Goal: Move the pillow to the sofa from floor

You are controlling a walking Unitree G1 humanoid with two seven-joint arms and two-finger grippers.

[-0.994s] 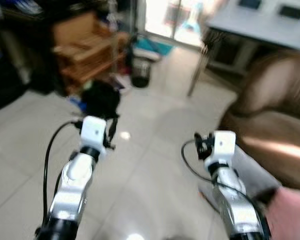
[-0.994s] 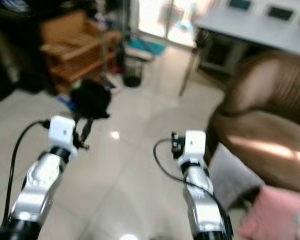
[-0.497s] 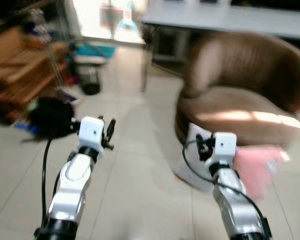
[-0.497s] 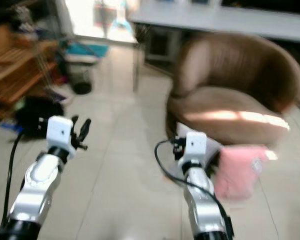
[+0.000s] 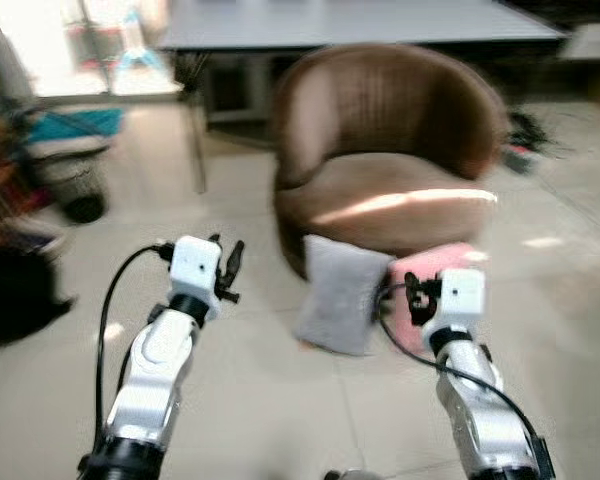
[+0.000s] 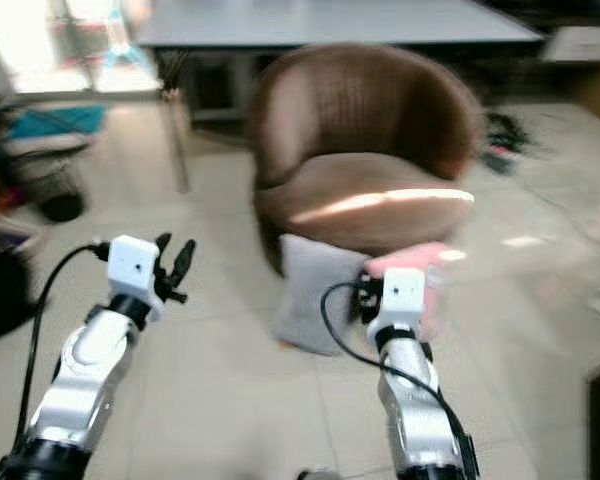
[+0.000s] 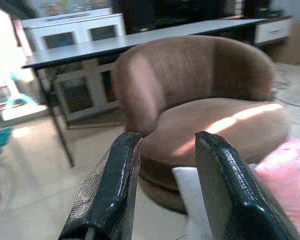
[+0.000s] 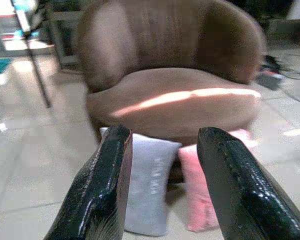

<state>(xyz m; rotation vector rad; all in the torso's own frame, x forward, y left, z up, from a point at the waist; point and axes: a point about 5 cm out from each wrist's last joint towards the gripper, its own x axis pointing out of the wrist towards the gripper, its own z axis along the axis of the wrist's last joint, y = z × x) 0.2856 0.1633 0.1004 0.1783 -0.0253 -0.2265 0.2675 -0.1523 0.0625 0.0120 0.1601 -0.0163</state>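
Left hand (image 5: 228,268), right hand (image 8: 162,190): both raised ahead of you, fingers spread, carrying nothing, apparently readied for a grab.

Grey pillow (image 5: 342,293): on the floor (image 5: 250,390), standing on edge, leaning back against the sofa (image 5: 390,165) base; long axis near upright, face toward you.

Pink pillow (image 8: 199,192): just beside it, propped likewise.

Counter (image 5: 350,22): behind the sofa.

Sofa (image 5: 385,150): brown, round-backed, faint vertical ribbing on backrest, pale sunlit streak across seat. Grey pillow (image 5: 342,292): light grey with pale lettering, left of pink pillow (image 8: 199,192), which is soft rose. Floor (image 5: 250,400): glossy beige tiles, thin grout lines. Far table (image 5: 350,22): grey top, dark legs. Left gripper (image 7: 165,190), right gripper (image 8: 165,185): black textured fingers; silver arms, white wrist blocks.
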